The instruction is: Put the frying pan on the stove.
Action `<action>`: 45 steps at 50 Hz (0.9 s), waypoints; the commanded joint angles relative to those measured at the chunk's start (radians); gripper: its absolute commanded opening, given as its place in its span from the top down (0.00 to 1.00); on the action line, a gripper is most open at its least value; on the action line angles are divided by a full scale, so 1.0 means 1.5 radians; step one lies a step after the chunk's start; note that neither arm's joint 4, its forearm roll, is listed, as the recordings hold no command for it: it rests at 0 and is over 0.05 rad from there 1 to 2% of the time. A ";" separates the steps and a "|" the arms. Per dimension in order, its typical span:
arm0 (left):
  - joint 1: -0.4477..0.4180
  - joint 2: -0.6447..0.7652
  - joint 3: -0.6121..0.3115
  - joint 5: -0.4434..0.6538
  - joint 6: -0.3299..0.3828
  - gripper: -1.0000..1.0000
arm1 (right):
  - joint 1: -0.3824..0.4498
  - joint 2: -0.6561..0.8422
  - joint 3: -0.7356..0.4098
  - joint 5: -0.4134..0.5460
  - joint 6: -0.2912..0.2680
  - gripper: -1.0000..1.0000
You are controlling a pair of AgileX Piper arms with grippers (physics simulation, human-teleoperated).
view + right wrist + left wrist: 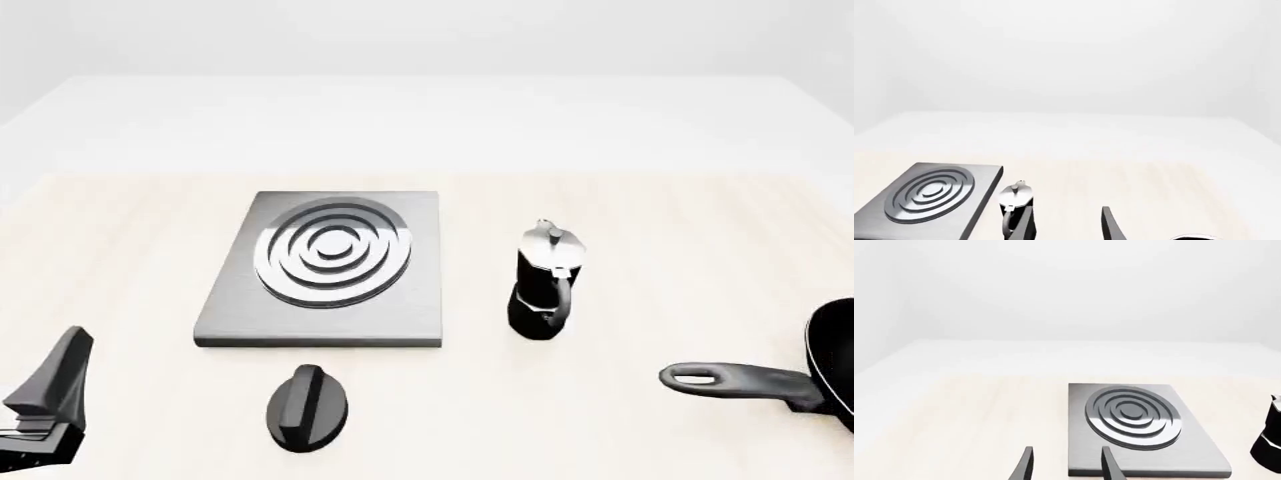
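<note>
The pan (814,380) lies on the desk (641,230) at the far right, apparently partly cut off, well apart from the stove (324,268). Both tools, left (1064,465) and right (1064,225), gape empty.

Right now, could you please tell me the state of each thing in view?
frying pan: flat on table, right edge, handle pointing left
stove: bare
moka pot: upright, lid shut
knob: lying before stove
left gripper: jaws open, empty
right gripper: jaws open, empty
</note>
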 commanded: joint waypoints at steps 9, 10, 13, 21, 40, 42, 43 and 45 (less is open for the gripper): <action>-0.003 0.005 -0.002 -0.004 0.001 0.00 | 0.022 0.000 -0.173 0.169 0.003 0.00; -0.003 0.004 -0.002 -0.004 0.000 0.00 | 0.023 0.000 -0.179 0.176 0.003 0.00; -0.003 -0.001 -0.002 0.001 0.000 0.00 | 0.023 0.000 -0.200 0.198 0.005 0.00; -0.002 0.001 -0.001 0.000 0.002 0.00 | 0.027 0.000 -0.254 0.252 0.008 0.00; -0.005 -0.004 -0.002 0.005 0.002 0.00 | 0.037 0.000 -0.471 0.470 0.020 0.00; -0.005 -0.004 -0.002 0.004 0.002 0.00 | 0.043 0.000 -0.496 0.495 0.015 0.00; -0.005 -0.004 -0.002 0.004 0.002 0.00 | 0.046 0.000 -0.504 0.503 0.012 0.00; -0.005 -0.005 -0.002 0.005 0.002 0.00 | 0.052 0.000 -0.536 0.534 0.009 0.00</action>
